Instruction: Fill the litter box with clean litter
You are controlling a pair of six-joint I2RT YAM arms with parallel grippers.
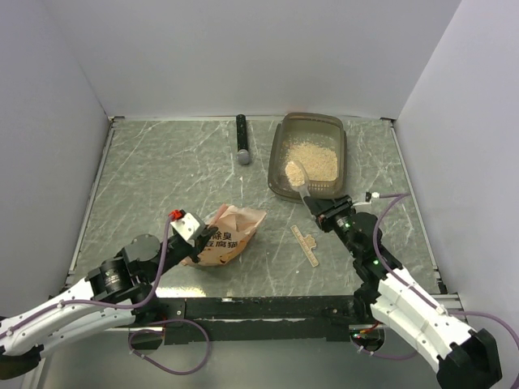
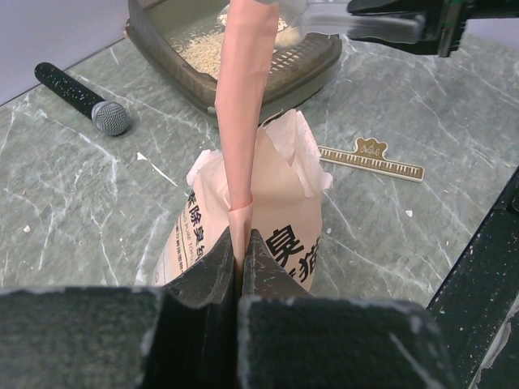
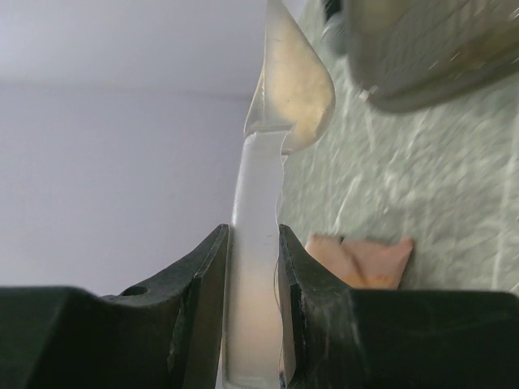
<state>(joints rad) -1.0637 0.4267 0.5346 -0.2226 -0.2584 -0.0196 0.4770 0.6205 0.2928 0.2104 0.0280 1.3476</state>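
The smoky grey-brown litter box (image 1: 276, 159) stands at the back right of the table, with a heap of pale clean litter (image 1: 318, 159) inside. My right gripper (image 1: 319, 210) is shut on the handle of a clear scoop (image 1: 295, 173). The scoop's bowl holds litter and hovers over the box's near corner. In the right wrist view the handle (image 3: 255, 235) fills the gap between the fingers of my right gripper (image 3: 253, 267). My left gripper (image 1: 195, 228) is shut on the top edge of the orange-pink pouch (image 1: 229, 237), whose mouth stands open. The pinched flap (image 2: 243, 121) rises from my left gripper (image 2: 241, 259).
A black microphone (image 1: 242, 139) lies at the back, left of the box. A small wooden ruler (image 1: 306, 245) lies between the pouch and my right arm. White walls close in three sides. A black rail (image 1: 268, 308) runs along the table's near edge.
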